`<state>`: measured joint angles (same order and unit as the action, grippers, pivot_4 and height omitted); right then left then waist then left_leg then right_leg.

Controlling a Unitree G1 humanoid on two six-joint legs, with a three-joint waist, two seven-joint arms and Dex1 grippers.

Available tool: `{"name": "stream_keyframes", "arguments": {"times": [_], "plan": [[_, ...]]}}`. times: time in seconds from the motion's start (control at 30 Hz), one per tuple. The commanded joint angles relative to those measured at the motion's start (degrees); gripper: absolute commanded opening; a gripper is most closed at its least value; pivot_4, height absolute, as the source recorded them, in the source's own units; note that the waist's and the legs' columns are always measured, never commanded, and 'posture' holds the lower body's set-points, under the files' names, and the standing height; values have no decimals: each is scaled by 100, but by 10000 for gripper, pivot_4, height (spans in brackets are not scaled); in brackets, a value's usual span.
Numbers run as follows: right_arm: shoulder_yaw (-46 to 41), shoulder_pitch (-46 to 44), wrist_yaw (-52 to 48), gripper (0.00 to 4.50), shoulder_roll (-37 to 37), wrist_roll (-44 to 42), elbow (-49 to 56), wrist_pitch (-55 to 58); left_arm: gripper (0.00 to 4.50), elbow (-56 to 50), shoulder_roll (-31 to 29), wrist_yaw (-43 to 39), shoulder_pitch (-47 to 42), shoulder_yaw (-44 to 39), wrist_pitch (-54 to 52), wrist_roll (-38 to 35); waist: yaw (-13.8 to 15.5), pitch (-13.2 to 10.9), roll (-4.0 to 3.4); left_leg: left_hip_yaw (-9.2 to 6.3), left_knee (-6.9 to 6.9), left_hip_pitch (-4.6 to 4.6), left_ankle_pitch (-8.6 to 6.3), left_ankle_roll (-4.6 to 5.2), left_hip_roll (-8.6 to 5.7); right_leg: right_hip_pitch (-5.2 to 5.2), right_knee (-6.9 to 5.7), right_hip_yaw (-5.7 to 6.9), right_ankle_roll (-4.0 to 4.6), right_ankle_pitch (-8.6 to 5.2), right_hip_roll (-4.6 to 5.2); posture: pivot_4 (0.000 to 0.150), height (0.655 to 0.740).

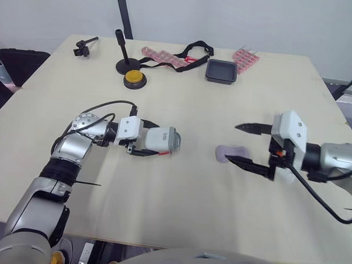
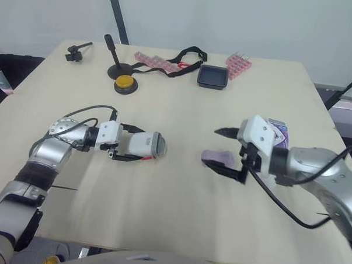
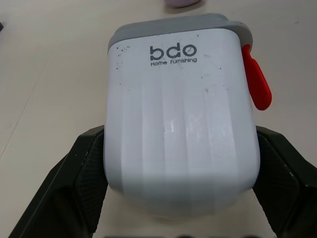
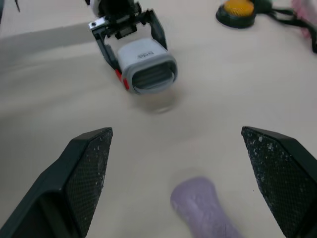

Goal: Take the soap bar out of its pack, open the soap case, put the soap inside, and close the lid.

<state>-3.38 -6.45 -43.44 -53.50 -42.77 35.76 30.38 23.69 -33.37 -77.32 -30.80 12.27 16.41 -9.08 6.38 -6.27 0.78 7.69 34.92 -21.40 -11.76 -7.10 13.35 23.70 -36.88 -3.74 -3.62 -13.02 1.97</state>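
Note:
The white soap case (image 1: pixel 162 139) with a grey lid end and a red tab lies on its side at the table's left centre. My left gripper (image 1: pixel 154 141) is shut on it, one black finger (image 3: pixel 74 173) on each side. The lid looks open. The bare purple soap bar (image 1: pixel 225 150) lies flat on the table right of centre. My right gripper (image 1: pixel 233 143) stands open over it, its fingers (image 4: pixel 84 163) spread wide to either side and not touching the soap (image 4: pixel 203 206). A purple and white pack (image 2: pixel 278 133) lies just behind the right wrist.
Along the far edge stand a black tray (image 1: pixel 221 70), pink strips (image 1: pixel 244 59), a black strap (image 1: pixel 191 51), a yellow button (image 1: pixel 134 79) and a black stand (image 1: pixel 124 54). A small black clamp (image 1: pixel 85 46) sits at the far left corner.

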Motion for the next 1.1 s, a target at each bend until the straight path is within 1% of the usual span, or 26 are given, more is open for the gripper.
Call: {"name": "stream_keyframes", "arguments": {"times": [0.03, 0.13, 0.37, 0.57, 0.67, 0.77, 0.83, 0.93, 1.1], "plan": [[852, -308, -789, 44935, 317, 947, -463, -936, 34574, -186, -114, -103, -209, -187, -366, -214, -18, 0, -1, 0, 0, 0, 0, 0, 0, 1, -1, 0, 0, 0, 0, 1500, 7395], [947, -442, -1195, 44935, 522, 1030, -808, -1183, 34574, -328, -210, -161, -188, -172, -538, -200, -20, -1, -2, 0, -2, -1, 0, 1, -1, 7, 0, 1, 0, 0, 0, 1500, 7395], [854, -607, -1327, 44935, 804, 1085, -1201, -1118, 34574, -712, -374, -251, -86, -122, -884, -197, -25, -1, -3, 0, -5, -1, 0, 0, -1, 5, 2, 1, 1, 0, -1, 1500, 7395], [857, -509, -1321, 44935, 896, 1351, -1294, -1272, 34574, -1088, -465, -192, -57, 21, -1404, -64, -24, -1, -3, 0, -5, 1, 0, 0, -2, 4, 0, 1, 1, 0, 0, 1500, 7395], [813, -445, -1297, 44935, 895, 1494, -1404, -1367, 34574, -1262, -420, -219, -128, 165, -1652, -9, -24, -1, -3, 0, -5, 0, 0, 0, -2, 3, 2, 1, 1, 0, 0, 1500, 7395], [815, -462, -1264, 44935, 936, 1643, -1461, -1471, 34574, -1383, -287, -143, -242, 387, -1855, 163, -24, -1, -3, 0, -5, 0, 0, 0, -2, 3, 1, 1, 1, 1, 0, 1500, 7395], [788, -489, -1209, 44935, 999, 1635, -1421, -1429, 34574, -1394, -232, 24, -352, 606, -2055, 487, -26, -1, -3, 0, -5, -1, 0, -1, -2, 3, 1, 1, 1, 1, 0, 1500, 7395], [826, -477, -1208, 44935, 1052, 1740, -1394, -1444, 34574, -1444, -166, 99, -471, 849, -2183, 760, -33, -2, -4, 0, -5, -1, 1, 0, -2, 2, 1, -1, 1, 1, 0, 1500, 7395], [902, -476, -1176, 44935, 1139, 1924, -1395, -1472, 34574, -1507, -56, 144, -742, 1026, -2247, 951, -28, -2, -4, 0, -6, -3, 1, 0, -2, -1, 2, -2, 1, 1, -2, 1500, 7395]]}}
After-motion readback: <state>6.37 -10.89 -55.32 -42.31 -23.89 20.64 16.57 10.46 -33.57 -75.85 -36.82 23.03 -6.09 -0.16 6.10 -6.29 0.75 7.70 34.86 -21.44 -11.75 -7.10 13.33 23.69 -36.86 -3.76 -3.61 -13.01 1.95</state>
